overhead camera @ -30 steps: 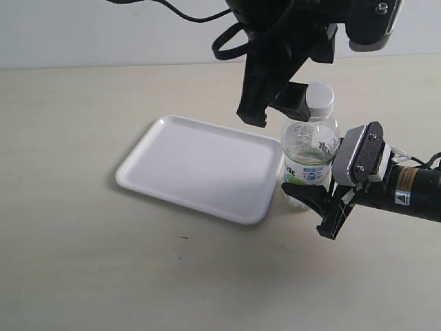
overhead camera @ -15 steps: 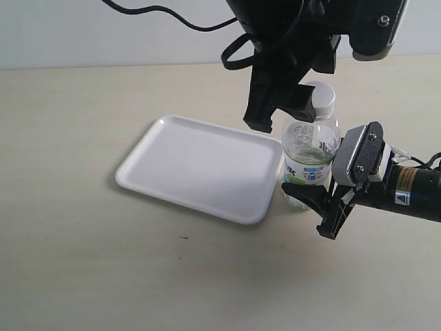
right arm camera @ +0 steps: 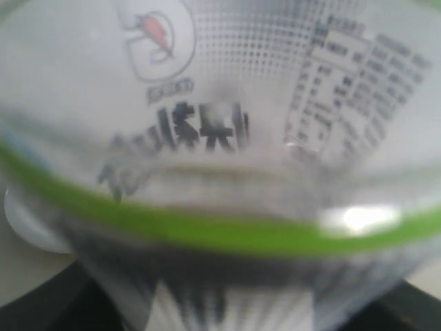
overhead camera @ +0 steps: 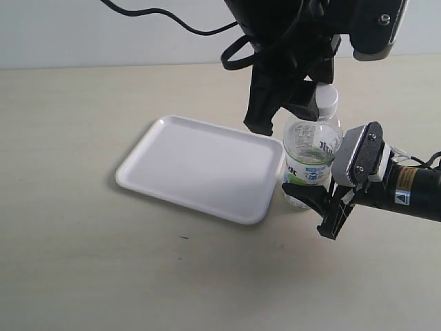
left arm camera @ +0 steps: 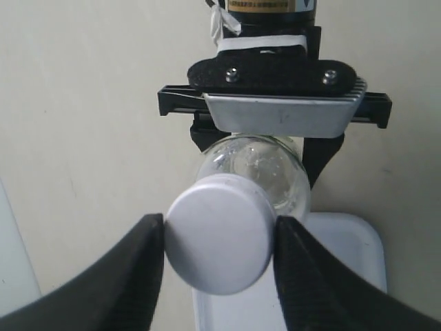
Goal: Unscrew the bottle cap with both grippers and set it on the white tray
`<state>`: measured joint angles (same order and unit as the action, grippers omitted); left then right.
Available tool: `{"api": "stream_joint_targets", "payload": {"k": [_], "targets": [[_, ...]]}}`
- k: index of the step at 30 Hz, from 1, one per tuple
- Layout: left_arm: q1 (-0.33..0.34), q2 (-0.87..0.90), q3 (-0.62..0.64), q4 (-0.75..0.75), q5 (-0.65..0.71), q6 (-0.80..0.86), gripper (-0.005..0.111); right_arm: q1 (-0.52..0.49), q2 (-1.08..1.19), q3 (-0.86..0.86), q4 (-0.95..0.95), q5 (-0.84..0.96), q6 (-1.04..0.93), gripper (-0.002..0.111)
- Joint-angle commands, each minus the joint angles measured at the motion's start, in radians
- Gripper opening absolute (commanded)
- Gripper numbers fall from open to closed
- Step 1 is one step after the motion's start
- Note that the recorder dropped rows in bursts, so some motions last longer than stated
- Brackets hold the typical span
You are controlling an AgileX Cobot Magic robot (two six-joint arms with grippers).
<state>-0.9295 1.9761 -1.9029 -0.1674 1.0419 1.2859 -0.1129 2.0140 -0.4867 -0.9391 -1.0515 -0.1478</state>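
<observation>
The clear bottle (overhead camera: 311, 148) with a white, blue and green label stands upright just right of the white tray (overhead camera: 200, 165). My left gripper (overhead camera: 296, 110), all black, comes down from above. In the left wrist view its two fingers (left arm camera: 141, 269) press both sides of the white bottle cap (left arm camera: 219, 241), which sits on the bottle's neck. My right gripper (overhead camera: 317, 207), black with a grey-white block (left arm camera: 275, 114), is shut on the bottle's lower body. The label (right arm camera: 227, 138) fills the right wrist view. The cap (overhead camera: 329, 100) is partly hidden behind the left fingers.
The beige table (overhead camera: 83, 262) spreads left of and in front of the tray. A black cable (overhead camera: 165, 12) loops from the left arm at the top. Part of the tray (left arm camera: 344, 276) shows below the cap in the left wrist view.
The left gripper has shifted slightly right and down onto the cap, and its fingers have closed in on it. The right gripper has stayed put, and the bottle's top has shifted slightly right.
</observation>
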Motion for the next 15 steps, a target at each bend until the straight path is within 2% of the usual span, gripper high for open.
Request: {"api": "stream_joint_targets", "payload": {"k": [1,5,10,15], "targets": [[-0.001,-0.004,-0.004,-0.03,0.032,-0.046,0.0,-0.003,0.007,0.0,0.004,0.085,-0.015,0.0],[-0.001,-0.004,-0.004,-0.032,0.026,-0.211,0.0,-0.003,0.007,0.0,0.004,0.085,-0.015,0.0],[-0.008,-0.004,-0.004,-0.032,0.024,-0.498,0.0,-0.003,0.007,0.0,0.004,0.085,-0.015,0.0],[-0.038,-0.004,-0.004,-0.032,0.024,-0.693,0.0,-0.003,0.007,0.0,0.004,0.085,-0.015,0.0]]}}
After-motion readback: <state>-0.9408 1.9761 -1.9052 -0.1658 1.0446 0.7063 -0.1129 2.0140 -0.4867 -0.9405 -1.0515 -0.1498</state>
